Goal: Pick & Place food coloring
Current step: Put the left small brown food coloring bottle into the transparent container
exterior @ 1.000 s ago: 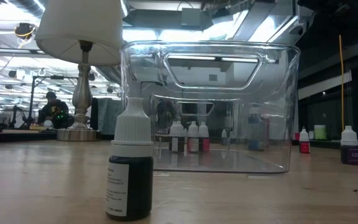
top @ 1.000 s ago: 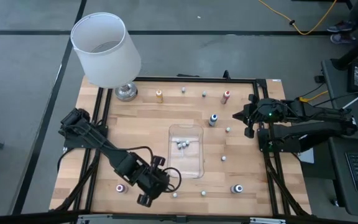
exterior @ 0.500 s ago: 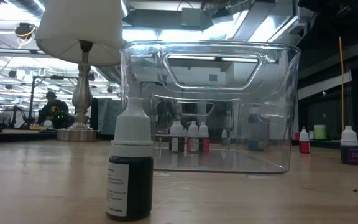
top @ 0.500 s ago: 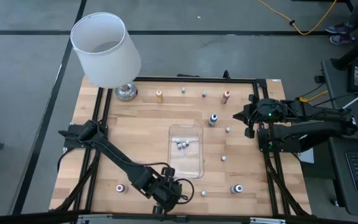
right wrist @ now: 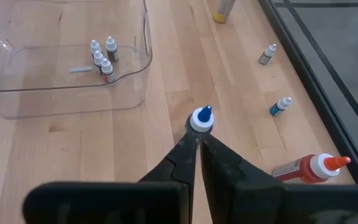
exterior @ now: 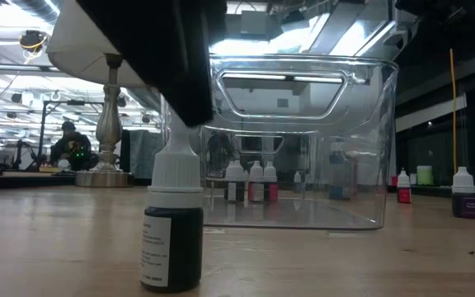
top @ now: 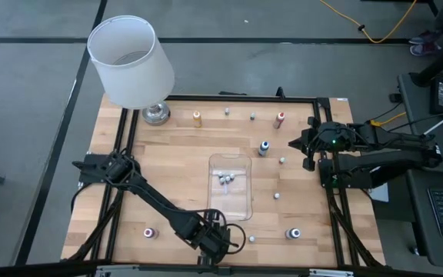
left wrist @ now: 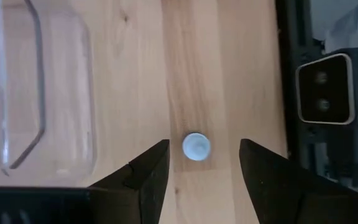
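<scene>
only left wrist view shows open fingers [left wrist: 143, 177] perhaps straddling bottle [left wrist: 196, 147].

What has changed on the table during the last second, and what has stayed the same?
The left hand moved along the front edge toward the table's middle and now hangs open over a small white-capped bottle beside the clear tray, without gripping it. Its arm now shows in the low view. Nothing was taken or released. The right hand stayed shut at the right edge; the bottles, tray and lamp did not move.
</scene>
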